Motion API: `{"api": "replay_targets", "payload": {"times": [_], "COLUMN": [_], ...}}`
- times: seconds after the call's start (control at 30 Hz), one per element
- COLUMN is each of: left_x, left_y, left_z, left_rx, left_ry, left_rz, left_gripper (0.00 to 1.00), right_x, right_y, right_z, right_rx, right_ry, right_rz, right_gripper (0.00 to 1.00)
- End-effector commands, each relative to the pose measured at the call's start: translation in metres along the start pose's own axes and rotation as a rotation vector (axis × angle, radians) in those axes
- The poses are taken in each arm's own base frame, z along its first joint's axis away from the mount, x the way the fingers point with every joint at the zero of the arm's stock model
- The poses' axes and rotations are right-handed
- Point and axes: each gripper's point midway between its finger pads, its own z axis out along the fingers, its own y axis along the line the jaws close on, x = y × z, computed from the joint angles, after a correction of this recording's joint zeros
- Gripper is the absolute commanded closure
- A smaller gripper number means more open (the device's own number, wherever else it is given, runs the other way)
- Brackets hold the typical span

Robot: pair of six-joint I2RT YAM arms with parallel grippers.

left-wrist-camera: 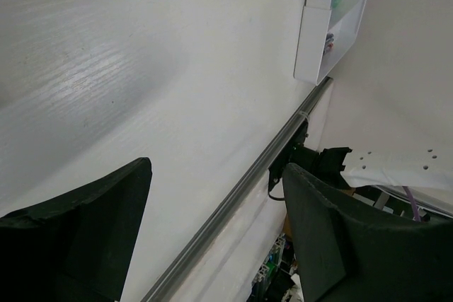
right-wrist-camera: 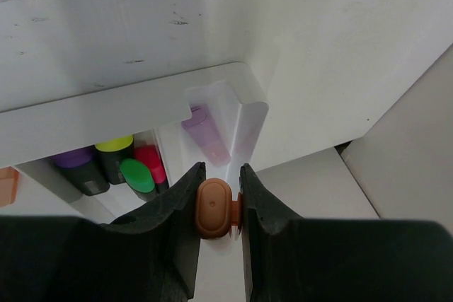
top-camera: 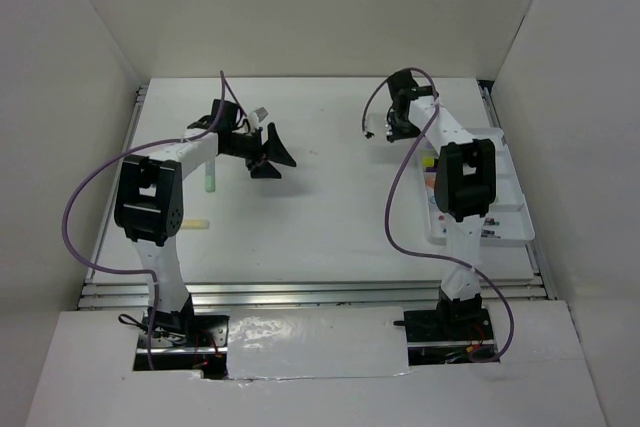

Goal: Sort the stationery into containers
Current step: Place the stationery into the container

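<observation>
My white table (top-camera: 330,217) stands boxed in by plain white walls (top-camera: 300,7) at nine, twelve and three o'clock; a ribbed metal rail (top-camera: 320,292) lines its six o'clock edge.

Robotics lab bench: white table (top-camera: 330,217) boxed in by plain white panels (top-camera: 320,7), cabled arms (top-camera: 165,162).

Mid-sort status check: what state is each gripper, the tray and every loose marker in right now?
Left gripper: open, holding nothing.
Right gripper: shut on orange marker, at the tray's corner.
Tray: partly filled with markers.
Purple marker: lying in the tray's end compartment.
Pale green marker: loose on the table, unsorted.
Pale yellow marker: loose on the table, unsorted.
</observation>
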Motion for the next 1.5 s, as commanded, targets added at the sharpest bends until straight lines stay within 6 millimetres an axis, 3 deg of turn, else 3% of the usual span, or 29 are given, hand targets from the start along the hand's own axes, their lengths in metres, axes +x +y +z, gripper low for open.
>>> {"api": "replay_targets", "payload": {"times": [0.0, 0.17, 0.2, 0.43, 0.6, 0.87, 0.97, 1.03, 1.1, 1.17, 1.2, 1.23, 1.33, 1.37, 1.4, 1.47], "left_x": [-0.003, -0.009, -0.011, -0.021, -0.029, -0.058, -0.06, -0.062, -0.063, -0.06, -0.06, -0.06, -0.056, -0.055, -0.055, -0.054], "left_y": [-0.009, -0.01, -0.011, -0.022, -0.015, -0.011, -0.014, 0.012, 0.03, 0.062, 0.067, 0.085, 0.105, 0.118, 0.123, 0.14], "left_z": [-0.002, -0.007, -0.008, -0.026, -0.037, -0.083, -0.103, -0.13, -0.147, -0.162, -0.168, -0.177, -0.176, -0.173, -0.171, -0.168], "left_rx": [0.038, 0.054, 0.056, 0.065, 0.037, -0.088, -0.136, -0.287, -0.389, -0.556, -0.613, -0.722, -0.807, -0.844, -0.864, -0.913], "left_ry": [0.005, -0.032, -0.042, -0.134, -0.151, -0.298, -0.324, -0.372, -0.416, -0.447, -0.46, -0.46, -0.397, -0.372, -0.361, -0.34], "left_rz": [0.041, 0.06, 0.055, 0.122, 0.115, 0.245, 0.359, 0.369, 0.38, 0.386, 0.401, 0.397, 0.393, 0.374, 0.371, 0.331], "left_gripper": [0.13, 0.12, 0.01, 0.01, 0.01, 0.01, 0.01, 0.01, 0.01, 0.01, 0.01, 0.01, 0.01, 0.01, 0.01, 0.01], "right_x": [0.018, 0.037, 0.04, 0.061, 0.066, 0.081, 0.083, 0.08, 0.072, 0.064, 0.055, 0.05, 0.021, 0.011, -0.007, -0.029], "right_y": [-0.007, 0.002, 0.001, -0.001, -0.001, 0.005, 0.001, -0.009, -0.019, -0.029, -0.041, -0.048, -0.064, -0.06, -0.07, -0.06], "right_z": [0.005, 0.025, 0.027, 0.044, 0.047, 0.047, 0.041, 0.033, 0.015, 0.001, -0.017, -0.032, -0.064, -0.079, -0.099, -0.125], "right_rx": [-0.009, -0.037, -0.033, -0.024, -0.017, -0.038, -0.013, 0.033, 0.08, 0.125, 0.189, 0.232, 0.309, 0.3, 0.32, 0.283], "right_ry": [0.05, 0.12, 0.125, 0.179, 0.195, 0.24, 0.236, 0.219, 0.193, 0.163, 0.127, 0.1, -0.034, -0.101, -0.219, -0.337], "right_rz": [-0.066, -0.077, -0.076, -0.083, -0.081, -0.068, -0.05, -0.029, -0.019, -0.013, 0.004, 0.032, 0.089, 0.162, 0.201, 0.302], "right_gripper": [0.97, 0.93, 0.92, 0.86, 0.7, 0.61, 0.56, 0.56, 0.56, 0.56, 0.56, 0.56, 0.57, 0.57, 0.57, 0.57]}}
